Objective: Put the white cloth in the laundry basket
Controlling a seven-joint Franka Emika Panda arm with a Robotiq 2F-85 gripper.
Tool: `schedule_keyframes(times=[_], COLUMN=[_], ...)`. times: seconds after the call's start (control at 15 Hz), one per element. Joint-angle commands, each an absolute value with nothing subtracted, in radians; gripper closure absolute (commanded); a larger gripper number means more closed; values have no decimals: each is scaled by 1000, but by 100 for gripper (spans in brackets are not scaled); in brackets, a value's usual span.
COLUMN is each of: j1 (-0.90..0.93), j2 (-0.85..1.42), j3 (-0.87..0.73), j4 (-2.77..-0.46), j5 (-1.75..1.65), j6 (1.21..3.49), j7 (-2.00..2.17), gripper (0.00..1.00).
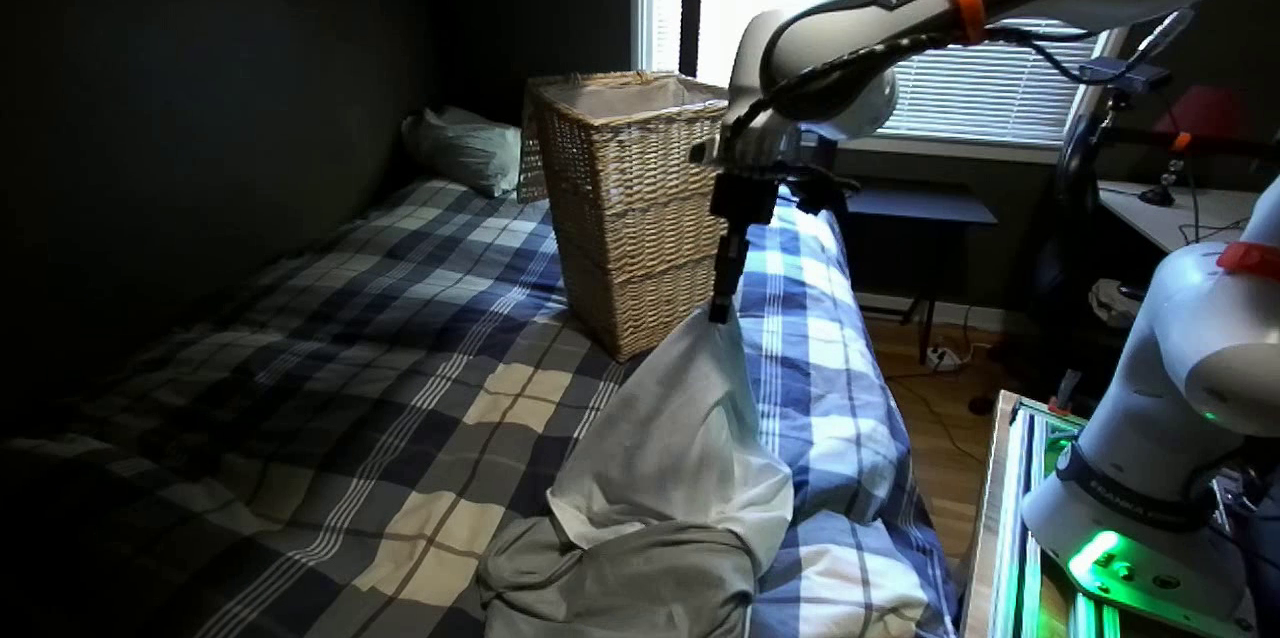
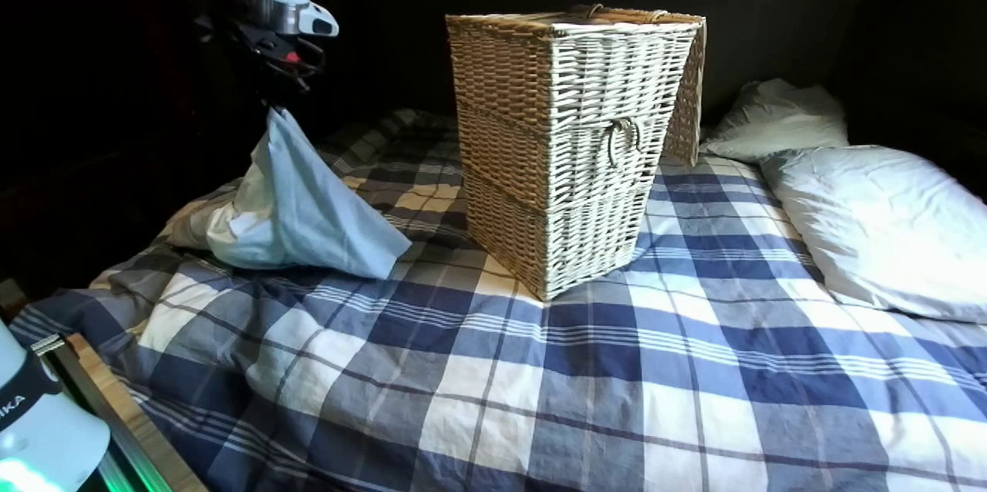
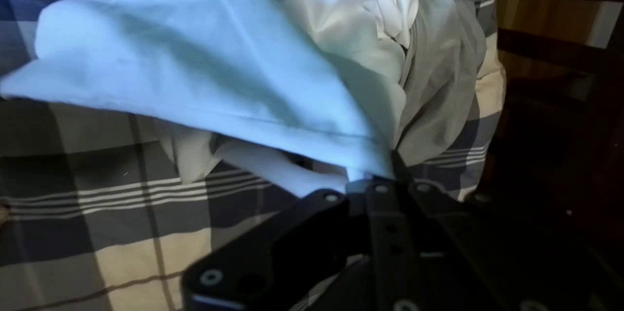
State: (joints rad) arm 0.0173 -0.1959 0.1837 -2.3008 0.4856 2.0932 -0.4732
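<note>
i judge i am at the lift: my fingers [image 1: 728, 268] pinch a corner of the white cloth [image 1: 680, 423], which rises to a peak at my grip while its lower part rests on the worktop [image 2: 570, 415], towards the corner nearest my base [image 1: 1130, 528]. a grey bundle [image 1: 620, 578] lies against it; whether that is the same fabric, i can't tell. the laundry basket [image 1: 650, 218] stands apart from the cloth, farther in from the worktop's end edge, mouth up, its lid [image 2: 685, 110] hanging down outside. my pinch sits lower than the basket's rim, so the next move calls for height: up until the trailing hem would clear that rim, then across, over the mouth, before i let go. holding just one corner, i could let the loose end snag on the wicker or drag the grey bundle along.
</note>
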Motion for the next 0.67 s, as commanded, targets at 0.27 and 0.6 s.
schedule_keyframes(times=[0.27, 0.6], j1=[60, 54], j2=[-362, -386], j3=[36, 3], j4=[-2235, -2209], j5=[369, 359], j6=[1968, 1929], j7=[-356, -358], gripper=[99, 99])
